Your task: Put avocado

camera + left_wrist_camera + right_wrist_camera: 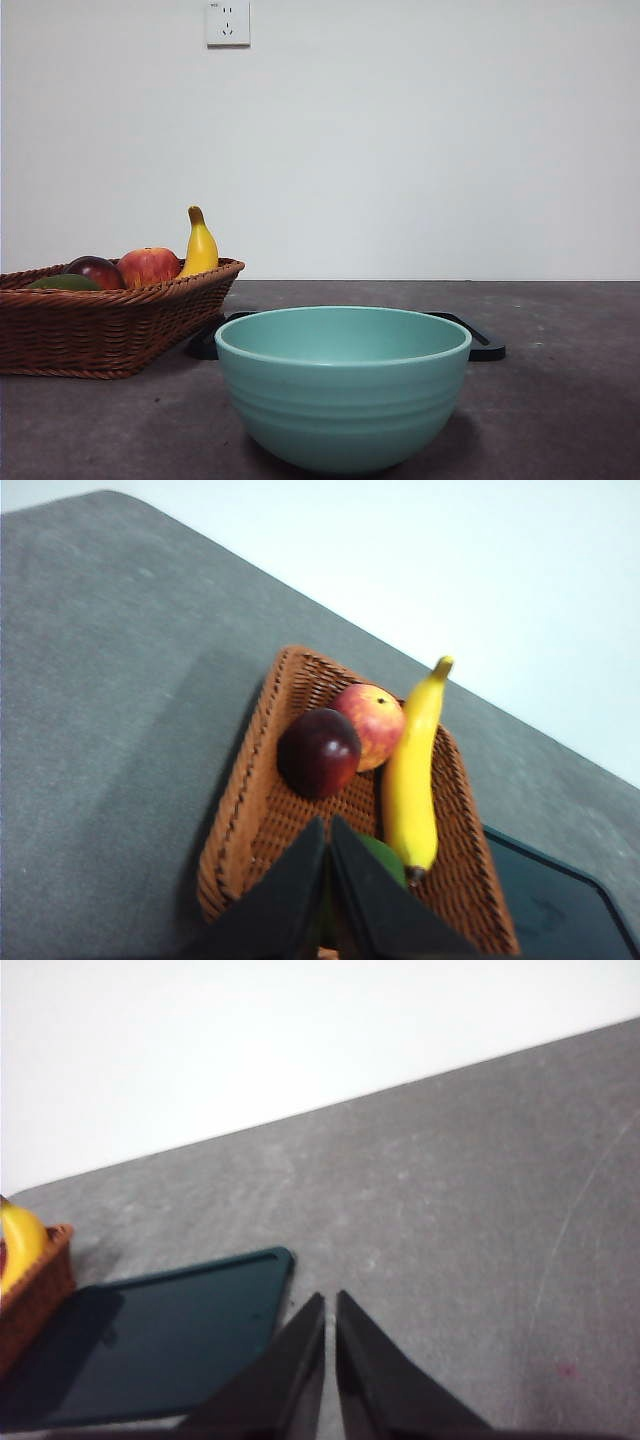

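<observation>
The left gripper [329, 825] hangs short of the wicker basket [250, 790], fingers closed on nothing, half hiding the avocado [385, 855] lying inside. Beside it sit a plum [318, 752], apple [372, 720] and banana [410, 780]. The right gripper [330, 1300], fingers closed, hovers near a dark tray [150, 1335]. A teal bowl [343, 385] stands in front on the desk [560, 400].

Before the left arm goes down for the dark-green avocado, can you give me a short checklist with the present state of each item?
1. Dull dark-green avocado located in the brown wicker basket: ok.
2. Avocado fully visible from the left wrist: not ok, the jaws of the left gripper hide most of it.
3. Left jaws open enough for the fruit: not ok, they stand together.
4. Yellow banana clear of the avocado: cannot tell, it lies close.
5. Right gripper away from the basket: ok, over bare table by the dark flat tray.
</observation>
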Available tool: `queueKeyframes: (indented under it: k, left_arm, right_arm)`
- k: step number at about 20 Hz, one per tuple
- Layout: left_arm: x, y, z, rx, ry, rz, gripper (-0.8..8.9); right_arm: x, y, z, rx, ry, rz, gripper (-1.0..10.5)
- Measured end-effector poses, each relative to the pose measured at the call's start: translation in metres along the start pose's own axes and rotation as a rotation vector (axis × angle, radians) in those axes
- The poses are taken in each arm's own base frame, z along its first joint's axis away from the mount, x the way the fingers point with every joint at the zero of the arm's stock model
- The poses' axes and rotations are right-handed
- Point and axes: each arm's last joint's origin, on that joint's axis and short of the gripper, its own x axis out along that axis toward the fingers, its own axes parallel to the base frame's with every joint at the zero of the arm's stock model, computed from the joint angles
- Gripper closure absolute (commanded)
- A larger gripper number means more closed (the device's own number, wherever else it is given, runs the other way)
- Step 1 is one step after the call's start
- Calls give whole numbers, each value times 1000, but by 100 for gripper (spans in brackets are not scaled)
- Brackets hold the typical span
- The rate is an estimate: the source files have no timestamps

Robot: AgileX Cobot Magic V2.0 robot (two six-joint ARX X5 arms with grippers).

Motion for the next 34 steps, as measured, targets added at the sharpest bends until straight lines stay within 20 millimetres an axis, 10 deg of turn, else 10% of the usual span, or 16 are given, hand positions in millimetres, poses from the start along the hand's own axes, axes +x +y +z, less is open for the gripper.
queueKeyframes:
  k: [21,30,34]
  left_arm:
    - [-3,-61,75,207,639,-239,804]
    - [-16,-71,76,275,821,-308,803]
    - [-17,-70,75,272,837,-303,578]
  right_arm:
    - [-3,60,103,-132,656,284,935]
    - [-5,83,102,-253,861,487,933]
    - [-5,84,102,-256,862,490,661]
